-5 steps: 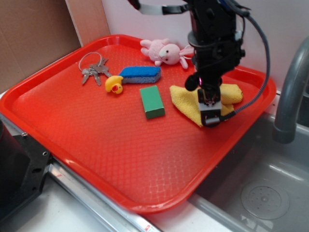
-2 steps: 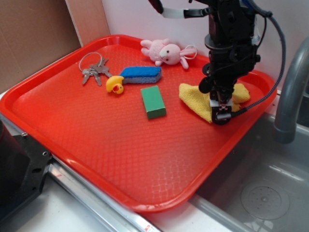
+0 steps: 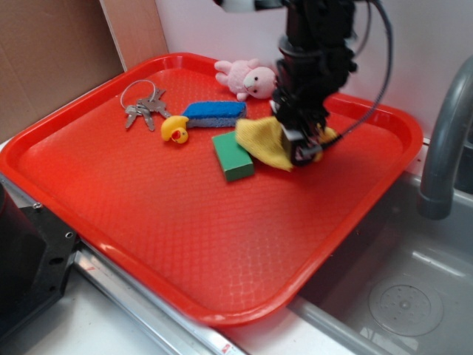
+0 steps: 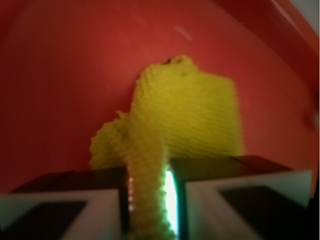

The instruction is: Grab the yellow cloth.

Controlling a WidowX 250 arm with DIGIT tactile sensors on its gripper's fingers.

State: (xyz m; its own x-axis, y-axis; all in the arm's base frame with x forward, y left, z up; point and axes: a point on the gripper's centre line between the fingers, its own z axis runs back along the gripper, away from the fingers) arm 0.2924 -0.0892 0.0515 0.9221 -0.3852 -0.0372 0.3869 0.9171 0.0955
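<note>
Reaching down from the top edge of the exterior view at about 1 o'clock: black WidowX arm (image 3: 314,52), wrist tilted, cable looping off its right side. At its tip, black-and-white gripper (image 3: 303,148), low over the rear right part of the red plastic tray (image 3: 148,244). Pinched between the pads (image 4: 60,220) in the wrist view: a fold of the mustard-yellow nubby terry cloth (image 4: 185,115), drawn up into a narrow ridge between the two jaws, the rest spreading out beyond against the tray floor. In the exterior view, same yellow cloth (image 3: 262,140) bunched at 9 o'clock from the gripper, its left corner touching or overlapping the green sponge block (image 3: 232,156); cannot tell which. Counted on the tray: one yellow cloth, one green block, one blue flat sponge (image 3: 215,113) at 11 o'clock from the block, one small yellow rubber duck (image 3: 175,132) just beside the blue sponge's left end, one bunch of metal keys on a ring (image 3: 143,105) at 10 o'clock, one pink plush bunny (image 3: 247,78) near the back rim. At 3 o'clock off the tray, one grey curved faucet (image 3: 447,133) over a steel sink (image 3: 399,288).
</note>
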